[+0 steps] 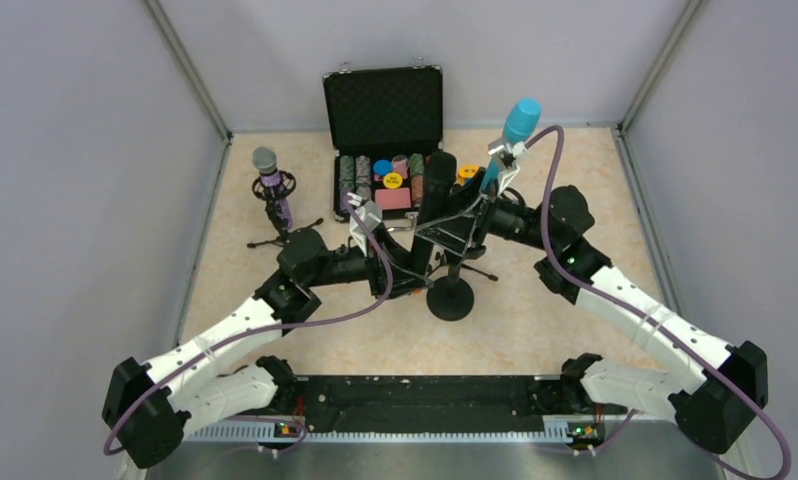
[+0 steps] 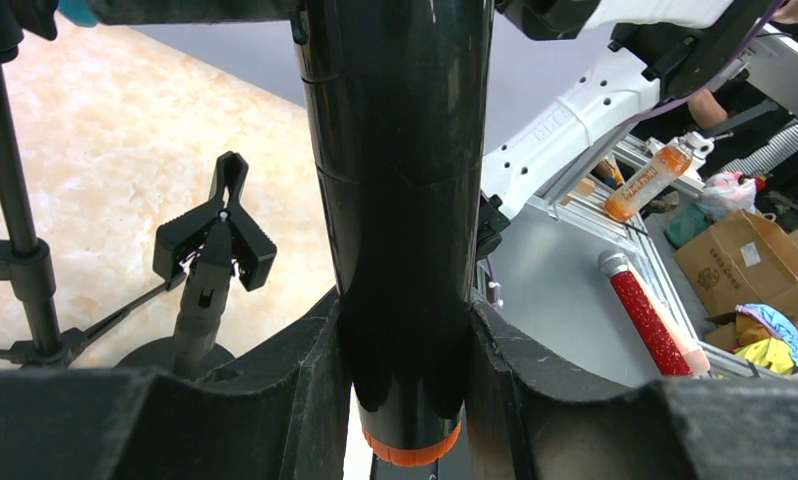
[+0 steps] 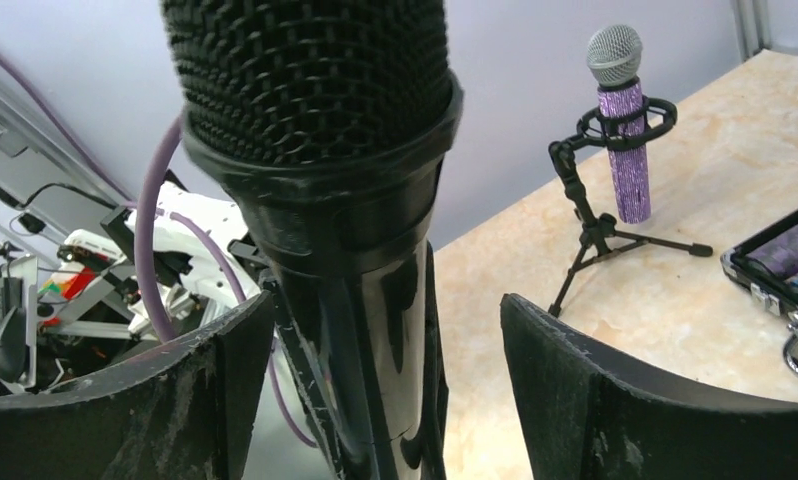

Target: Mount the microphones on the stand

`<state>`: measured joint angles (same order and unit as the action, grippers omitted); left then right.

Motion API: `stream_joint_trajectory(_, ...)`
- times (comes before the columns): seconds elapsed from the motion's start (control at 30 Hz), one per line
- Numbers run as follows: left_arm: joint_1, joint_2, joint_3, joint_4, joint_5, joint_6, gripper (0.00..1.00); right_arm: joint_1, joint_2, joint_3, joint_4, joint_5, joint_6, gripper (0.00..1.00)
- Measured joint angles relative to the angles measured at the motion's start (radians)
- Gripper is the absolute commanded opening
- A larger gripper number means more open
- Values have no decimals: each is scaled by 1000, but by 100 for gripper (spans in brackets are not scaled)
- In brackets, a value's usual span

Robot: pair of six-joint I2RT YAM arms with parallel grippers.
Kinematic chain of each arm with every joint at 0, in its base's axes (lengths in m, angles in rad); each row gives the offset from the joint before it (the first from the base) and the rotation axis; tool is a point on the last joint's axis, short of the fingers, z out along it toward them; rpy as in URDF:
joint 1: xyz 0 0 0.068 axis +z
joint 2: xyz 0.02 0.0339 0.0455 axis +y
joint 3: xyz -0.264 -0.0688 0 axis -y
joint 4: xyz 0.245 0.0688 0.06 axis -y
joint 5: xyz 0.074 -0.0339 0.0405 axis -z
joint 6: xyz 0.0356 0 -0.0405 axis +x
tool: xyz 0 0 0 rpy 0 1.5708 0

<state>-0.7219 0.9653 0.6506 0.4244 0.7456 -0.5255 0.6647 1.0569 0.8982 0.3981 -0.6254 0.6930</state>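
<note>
The black microphone (image 1: pixel 437 185) is held upright in the air above the table's middle. My left gripper (image 1: pixel 415 255) is shut on its lower body (image 2: pixel 400 200), with the orange end (image 2: pixel 411 450) below the fingers. My right gripper (image 1: pixel 453 232) is open around the same microphone under its mesh head (image 3: pixel 305 80). The body lies near one finger with a gap to the other (image 3: pixel 595 400). An empty clip (image 2: pixel 215 235) tops the round-base stand (image 1: pixel 450 297). The purple microphone (image 1: pixel 273 190) sits in a small tripod stand (image 3: pixel 595 225). The cyan microphone (image 1: pixel 520 122) is upright on a stand behind my right arm.
An open black case (image 1: pixel 385 100) with poker chips (image 1: pixel 375 178) stands at the back centre. Grey walls enclose the table on three sides. In the left wrist view, a thin stand pole (image 2: pixel 15 200) rises at left; a red glittery stick (image 2: pixel 647 320) and clutter lie off the table.
</note>
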Motion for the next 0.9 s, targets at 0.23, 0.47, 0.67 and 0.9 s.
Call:
stream_joint_trajectory(0.23,-4,0,0,26,25,0,0,0,40,2,91,-34,51,70)
stream_joint_trajectory(0.47,-6,0,0,23,22,-4,0,0,54,16,142,-63,87,18)
stream_joint_trajectory(0.67,-6,-8,-4,21,9,-20,30,0,61,21,147,-72,70,0)
stream_joint_trajectory(0.9,-7,-8,-5,21,-33,-15,94,0,51,18,90,-36,50,0)
